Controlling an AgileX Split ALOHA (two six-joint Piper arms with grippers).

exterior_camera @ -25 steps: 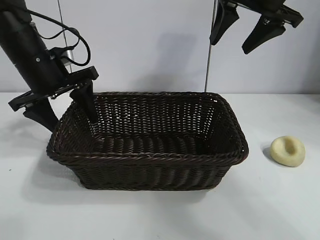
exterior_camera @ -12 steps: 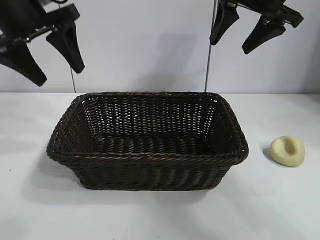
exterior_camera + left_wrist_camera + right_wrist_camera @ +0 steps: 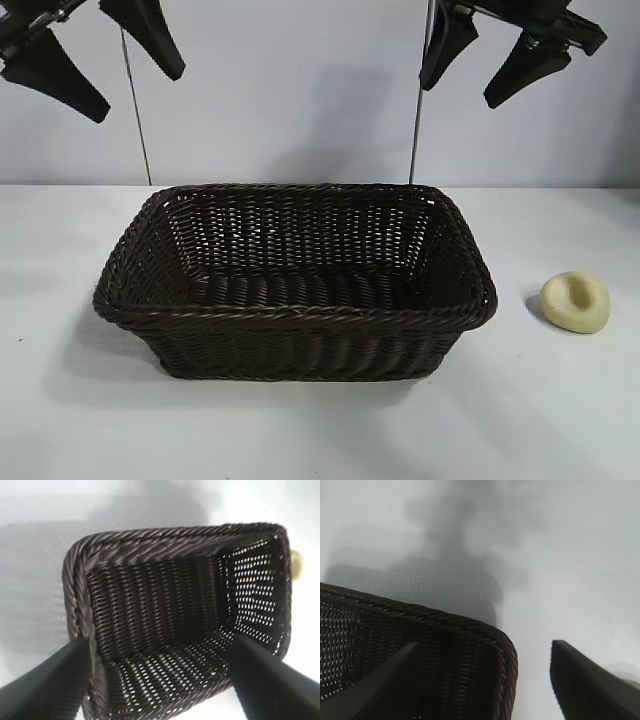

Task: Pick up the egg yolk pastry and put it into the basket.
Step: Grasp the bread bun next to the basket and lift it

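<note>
The egg yolk pastry (image 3: pixel 575 301), a small pale yellow lump with a dimpled top, lies on the white table to the right of the basket. The dark brown wicker basket (image 3: pixel 300 318) stands mid-table with nothing in it. My left gripper (image 3: pixel 139 93) hangs open high above the basket's left end. In the left wrist view the basket (image 3: pixel 150 535) fills the space beyond the left gripper (image 3: pixel 160 647), and the pastry (image 3: pixel 296 565) peeks past its far end. My right gripper (image 3: pixel 458 94) hangs open high over the basket's right rear corner (image 3: pixel 470 625), right gripper (image 3: pixel 485 644) holding nothing.
A white tabletop (image 3: pixel 320 430) spreads around the basket, with a pale wall behind. Two thin vertical rods (image 3: pixel 415 120) rise behind the basket.
The left arm has lifted from beside the basket's left end up to the top left. The right arm, the basket and the pastry have not moved.
</note>
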